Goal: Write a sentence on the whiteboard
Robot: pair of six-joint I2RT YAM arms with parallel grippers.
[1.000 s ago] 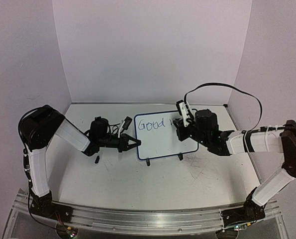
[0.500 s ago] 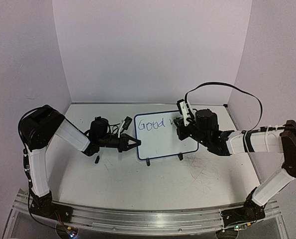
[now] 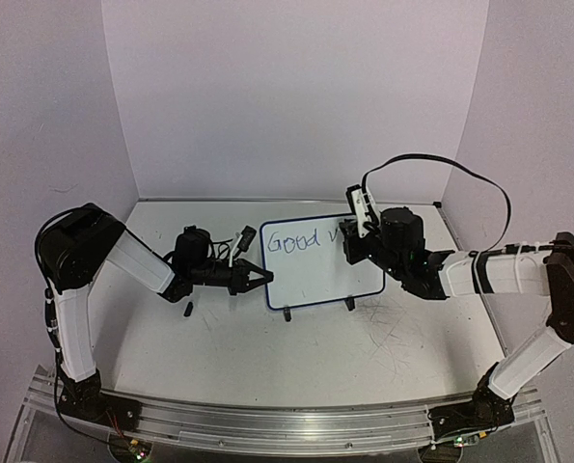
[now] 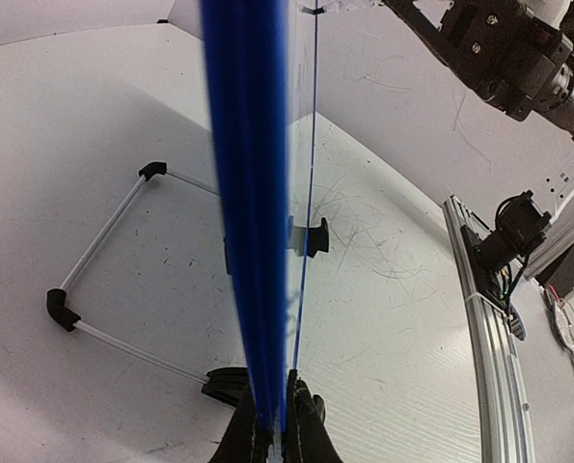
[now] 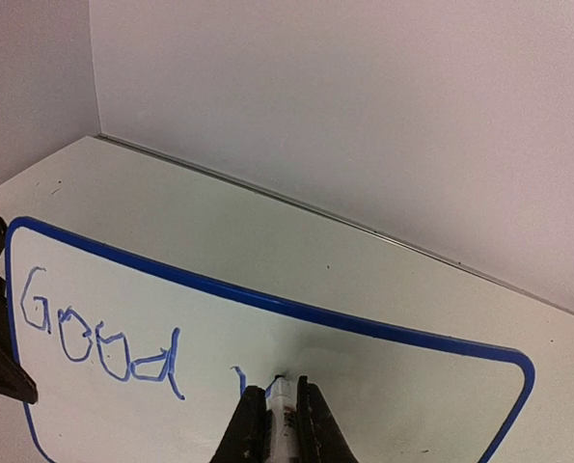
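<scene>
At the middle of the scratched table (image 3: 296,357), the whiteboard (image 3: 320,265) stands propped at a tilt on its two black feet (image 3: 287,313), its blue-framed face turned toward the near edge. From the left, the left gripper (image 3: 262,278) reaches in low and pinches the board's left edge; the left wrist view shows its jaws drawn narrow onto the blue frame (image 4: 248,193), which runs straight up from between the fingers (image 4: 306,429). Behind the board in that same view, a thin wire stand (image 4: 103,260) with black corners lies on the tabletop.

From the right, the right gripper (image 3: 349,236) comes in over the board's upper right part. Its jaws are closed tight around a marker (image 5: 279,394), whose tip touches the white surface just below the top frame. The sentence (image 3: 294,241) so far reads "Good" along the upper left of the board, and a short first stroke of the next word (image 5: 238,378) sits just beside the marker tip. The rest of the board's face is blank white.

A small black object (image 3: 187,310) lies on the table near the left arm, apart from the board. What it is cannot be told from these views.
</scene>
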